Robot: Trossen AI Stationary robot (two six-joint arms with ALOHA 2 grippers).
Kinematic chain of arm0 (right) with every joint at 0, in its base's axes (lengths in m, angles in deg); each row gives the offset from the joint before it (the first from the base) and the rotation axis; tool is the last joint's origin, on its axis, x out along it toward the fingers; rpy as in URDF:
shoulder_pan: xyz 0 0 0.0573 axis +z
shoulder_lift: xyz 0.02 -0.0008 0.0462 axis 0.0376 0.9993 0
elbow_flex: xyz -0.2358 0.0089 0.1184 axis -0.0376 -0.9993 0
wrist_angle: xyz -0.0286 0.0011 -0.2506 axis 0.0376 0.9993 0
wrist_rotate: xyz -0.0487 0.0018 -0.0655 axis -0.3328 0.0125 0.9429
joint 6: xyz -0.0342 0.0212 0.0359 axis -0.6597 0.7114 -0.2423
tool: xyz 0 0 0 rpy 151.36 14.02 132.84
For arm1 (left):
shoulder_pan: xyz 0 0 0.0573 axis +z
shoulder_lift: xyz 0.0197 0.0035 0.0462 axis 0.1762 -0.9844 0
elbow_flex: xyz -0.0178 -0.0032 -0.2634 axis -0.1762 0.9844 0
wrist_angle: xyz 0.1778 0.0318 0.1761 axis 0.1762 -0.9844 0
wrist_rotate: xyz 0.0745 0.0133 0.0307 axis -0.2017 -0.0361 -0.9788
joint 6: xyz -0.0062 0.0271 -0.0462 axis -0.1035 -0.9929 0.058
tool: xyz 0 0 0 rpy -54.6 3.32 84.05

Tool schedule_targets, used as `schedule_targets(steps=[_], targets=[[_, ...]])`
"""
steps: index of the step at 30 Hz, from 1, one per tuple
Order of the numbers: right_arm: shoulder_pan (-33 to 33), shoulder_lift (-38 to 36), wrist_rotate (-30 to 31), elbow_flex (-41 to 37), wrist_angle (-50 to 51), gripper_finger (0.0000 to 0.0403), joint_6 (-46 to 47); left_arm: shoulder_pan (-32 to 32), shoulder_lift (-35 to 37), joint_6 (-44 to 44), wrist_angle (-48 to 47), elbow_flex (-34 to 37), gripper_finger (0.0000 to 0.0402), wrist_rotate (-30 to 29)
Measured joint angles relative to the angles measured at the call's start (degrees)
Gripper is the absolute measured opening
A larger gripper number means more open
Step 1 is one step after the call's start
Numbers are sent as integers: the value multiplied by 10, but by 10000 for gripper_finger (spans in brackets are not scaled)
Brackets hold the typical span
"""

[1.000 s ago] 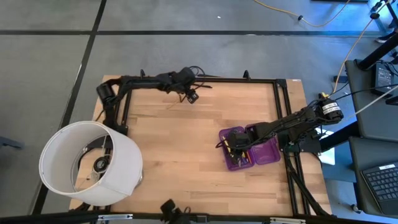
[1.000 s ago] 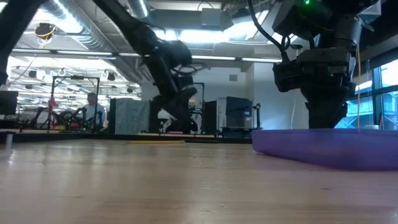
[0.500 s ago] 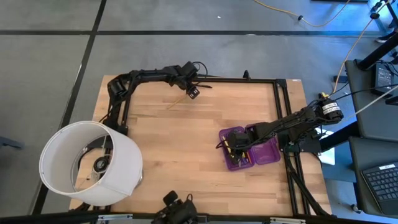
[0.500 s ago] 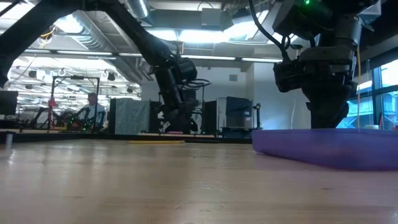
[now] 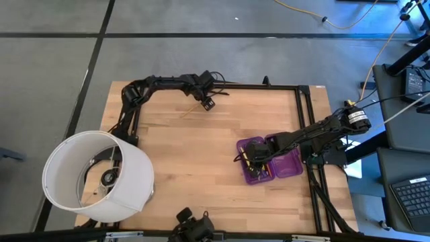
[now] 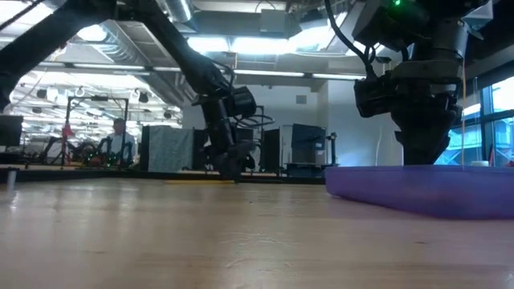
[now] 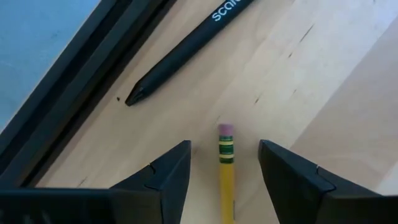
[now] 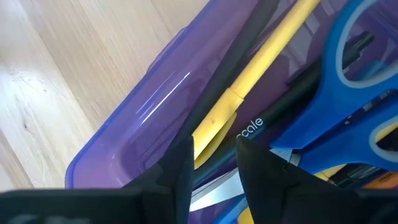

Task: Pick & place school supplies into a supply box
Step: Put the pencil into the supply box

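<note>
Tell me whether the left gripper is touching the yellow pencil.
Apart. The left wrist view shows the yellow pencil between the open left gripper fingers, bare wood either side.

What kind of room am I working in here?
Likely an open robotics lab or workshop: exposed ceiling ducts, equipment racks behind the wooden table, and a person seated at a distant workbench.

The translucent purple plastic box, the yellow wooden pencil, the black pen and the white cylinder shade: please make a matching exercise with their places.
Things:
1. translucent purple plastic box
2. yellow wooden pencil with pink eraser
3. black pen
4. large white cylinder shade

Places:
A. between the left gripper's open fingers
B. on the table's near left corner in the high view
C. on the wood beside the black frame rail, beyond the pencil
D. under the right gripper, with blue scissors inside

Pairs: 1-D, 2-A, 3-C, 4-B
</note>
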Motion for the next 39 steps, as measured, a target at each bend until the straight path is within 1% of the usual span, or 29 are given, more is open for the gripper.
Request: schedule_targets(steps=[3, 5, 8, 13, 15, 20, 27, 39], targets=[[0, 0, 0, 0, 1, 124, 0, -1, 0, 0, -7, 0, 169, -2], [0, 0, 0, 0, 2, 124, 0, -3, 0, 0, -15, 0, 151, -4], [0, 0, 0, 0, 2, 124, 0, -9, 0, 0, -37, -1, 112, -7], [0, 0, 0, 0, 2, 124, 0, -26, 0, 0, -77, 0, 28, -16], [0, 0, 0, 0, 2, 124, 1, -36, 0, 0, -88, 0, 11, -22], [0, 0, 0, 0, 2, 124, 0, -80, 1, -5, -120, 0, 9, -27], [0, 0, 0, 0, 0, 124, -1, -176, 3, 4, -173, 0, 7, -25], [7, 0, 0, 0, -9, 124, -2, -371, 3, 73, -156, 1, 7, -45]])
